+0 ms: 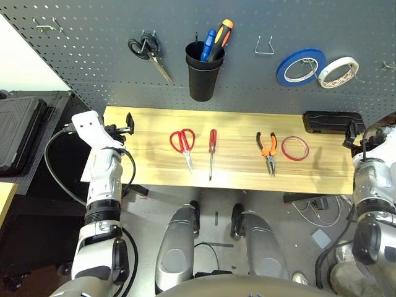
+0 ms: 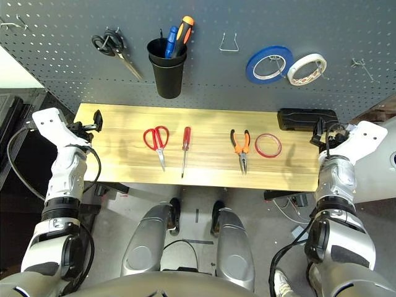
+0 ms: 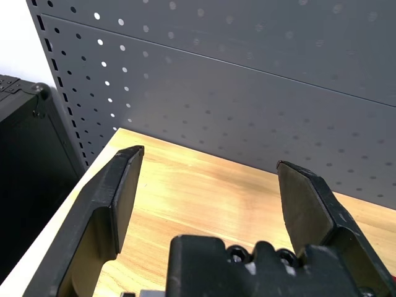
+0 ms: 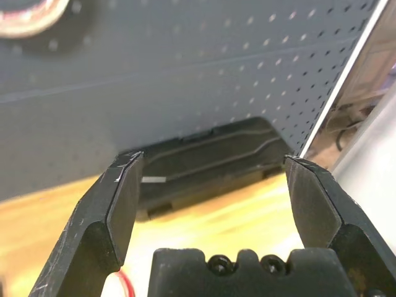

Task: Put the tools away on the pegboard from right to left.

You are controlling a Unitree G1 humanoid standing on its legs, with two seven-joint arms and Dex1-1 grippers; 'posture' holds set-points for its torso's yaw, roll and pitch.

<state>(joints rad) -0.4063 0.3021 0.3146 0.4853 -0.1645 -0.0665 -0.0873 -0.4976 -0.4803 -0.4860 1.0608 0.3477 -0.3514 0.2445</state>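
Observation:
Four tools lie in a row on the wooden table (image 1: pixel 154 167). From right to left they are a thin red tape ring (image 1: pixel 295 148), orange-and-black pliers (image 1: pixel 267 148), a slim red-handled screwdriver (image 1: pixel 212 147) and red-handled scissors (image 1: pixel 183 142). Behind the table rises the dark grey pegboard (image 1: pixel 247 86). My left gripper (image 1: pixel 129 122) hovers open at the table's left end with nothing between its fingers, facing the pegboard (image 3: pixel 247 80). At the right end, beyond the tape ring, my right gripper (image 2: pixel 322 133) also stands open and holds nothing.
On the pegboard hang black-handled scissors (image 1: pixel 148 52), a black cup (image 1: pixel 203 74) holding screwdrivers, a bare wire hook (image 1: pixel 265 45), a blue tape roll (image 1: pixel 301 66) and a white one (image 1: pixel 338 72). A flat black case (image 1: pixel 332 121) lies at the table's back right corner.

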